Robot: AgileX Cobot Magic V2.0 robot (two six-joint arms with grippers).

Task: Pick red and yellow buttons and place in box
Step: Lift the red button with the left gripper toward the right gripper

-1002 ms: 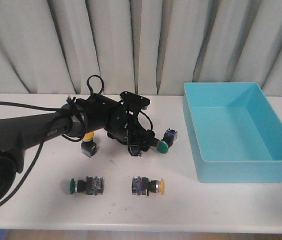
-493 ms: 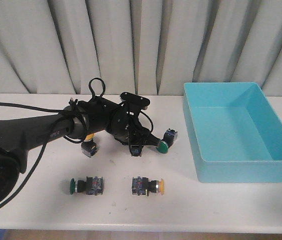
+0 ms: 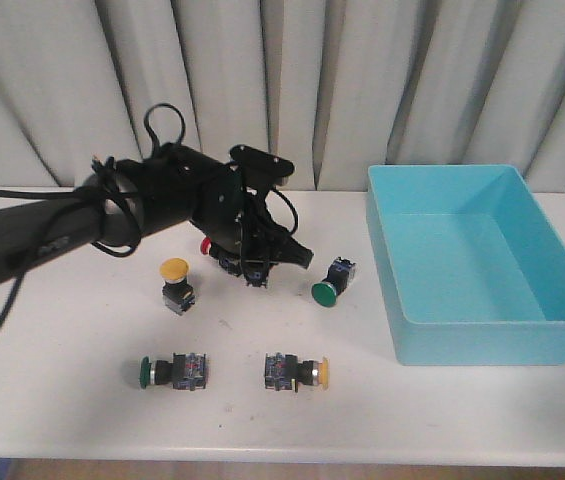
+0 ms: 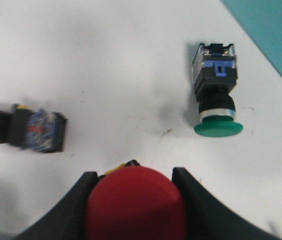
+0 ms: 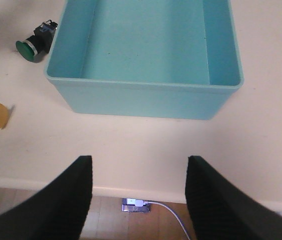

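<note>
A yellow button [image 3: 298, 372] lies on its side near the table [image 3: 62, 420] front edge, cap toward the box [image 3: 477, 262], whose visible interior is bare. The right gripper [image 5: 137, 190] is partly open. Farther back, the left gripper [image 4: 133, 192] clamps a red button [image 4: 135, 206] above the table; another yellow button [image 3: 175, 284] stands upright.

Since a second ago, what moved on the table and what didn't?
The left gripper has lifted off the table with the red button clamped between its fingers, rising and pulling back a little to the left, which uncovers the upright yellow button. Unmoved: the green button beside the box, the near green button, the near yellow button, the box, the right gripper.
</note>
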